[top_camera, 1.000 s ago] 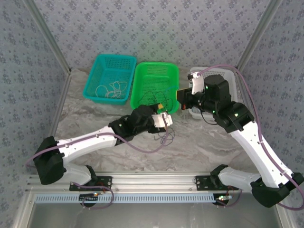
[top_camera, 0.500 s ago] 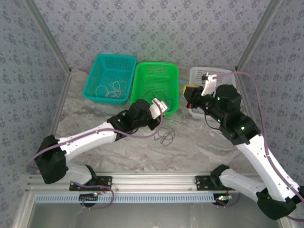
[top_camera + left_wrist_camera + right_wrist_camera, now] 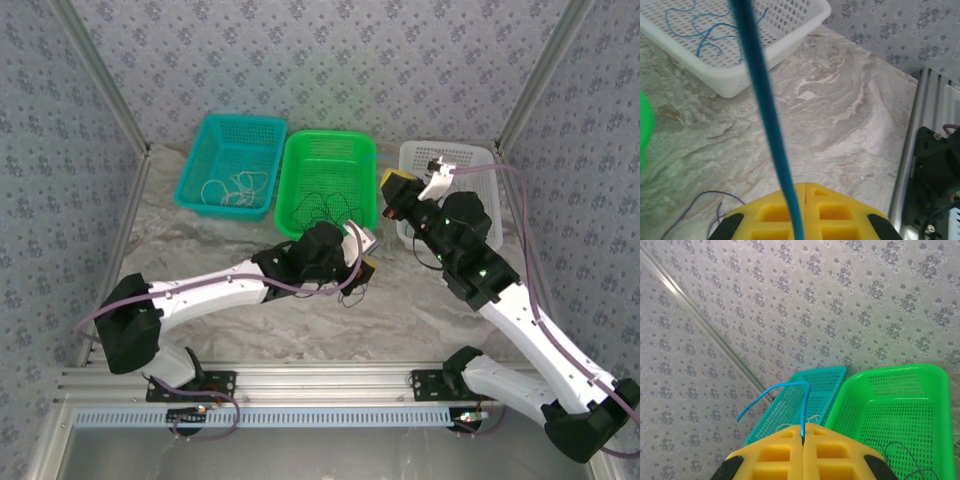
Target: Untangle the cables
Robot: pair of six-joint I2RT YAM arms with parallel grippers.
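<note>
Plainly the thin, limp blue cable [image 3: 764, 95] looked light and slippery, best taken near its ends. It hung above the marbled table [image 3: 840, 110], pinched between the pressed-together yellow pads of the left gripper [image 3: 801, 186] and, seemingly the same strand, the right gripper [image 3: 803, 429]. The left wrist view showed its taut run and loose blue strands [image 3: 705, 39] in the white perforated basket [image 3: 740, 82]. The right wrist view showed its curled free end.

- The left arm [image 3: 220, 285] lies low, reaching forward and to the right from its base, with the forearm nearly level.
- The left gripper [image 3: 366, 262] has its yellow pads [image 3: 785, 212] pressed together, pinching a blue cable [image 3: 765, 100] in the seam.
- The right arm [image 3: 520, 310] rises from its base, elbow bent, leaning forward and left.
- The right gripper [image 3: 392, 186] is held high and tilted upward, its yellow pads [image 3: 832, 452] meeting on a blue cable [image 3: 803, 410].
</note>
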